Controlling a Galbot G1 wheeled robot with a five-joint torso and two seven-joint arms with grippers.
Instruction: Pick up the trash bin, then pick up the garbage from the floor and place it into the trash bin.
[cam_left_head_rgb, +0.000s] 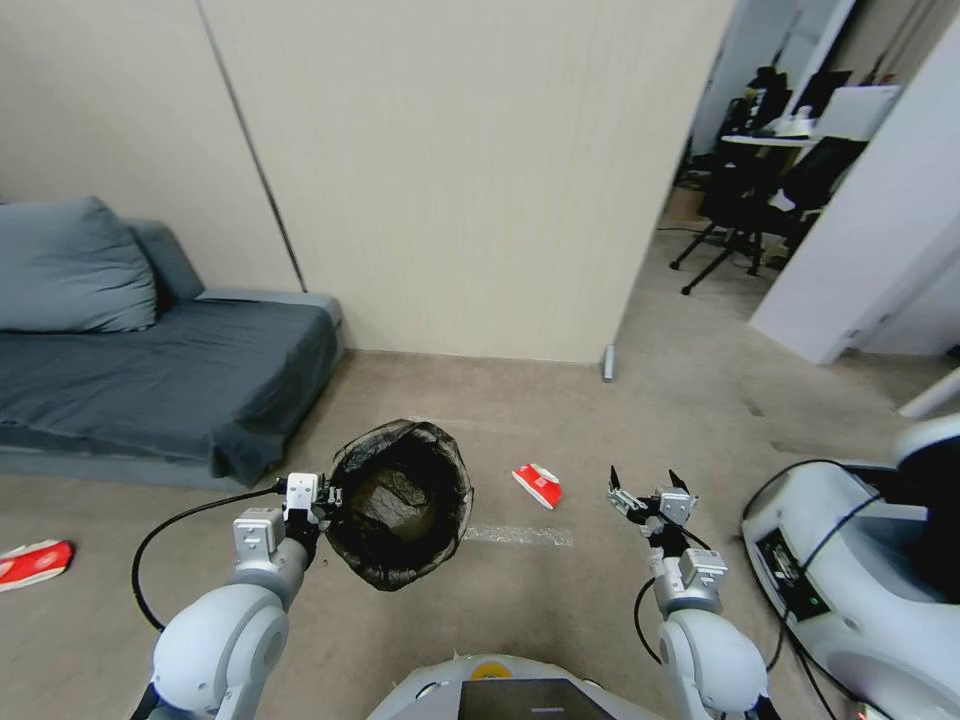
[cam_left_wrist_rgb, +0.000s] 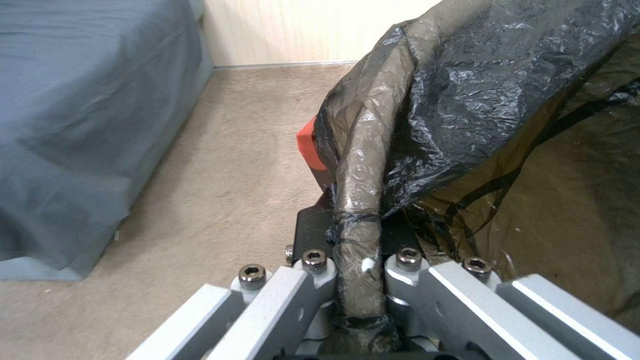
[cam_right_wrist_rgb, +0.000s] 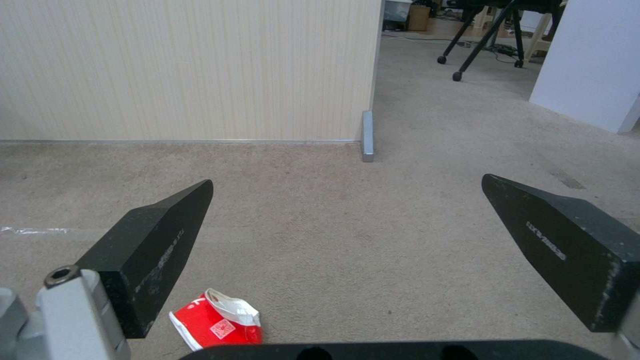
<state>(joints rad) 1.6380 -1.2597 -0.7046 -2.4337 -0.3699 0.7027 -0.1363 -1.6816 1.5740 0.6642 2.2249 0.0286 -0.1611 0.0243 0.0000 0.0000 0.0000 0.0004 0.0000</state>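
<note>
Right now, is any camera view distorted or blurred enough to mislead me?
Head view: wide-angle bend, wall lines lean outward. Left wrist view: bin bag looms soft up close. Right wrist view: carton sharp, even light, no glare.

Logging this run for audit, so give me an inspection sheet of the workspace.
Surface: beige carpet, strip of clear tape.
Job's things: trash bin held off the floor; red carton ahead; second red carton far left.
Clutter: nothing seen.
End effectors: left end effector clamped on the bin rim; right end effector open, empty.
Cables: black cable looping off the left arm.
Surroundings: grey sofa, panel wall, another robot's base.
</note>
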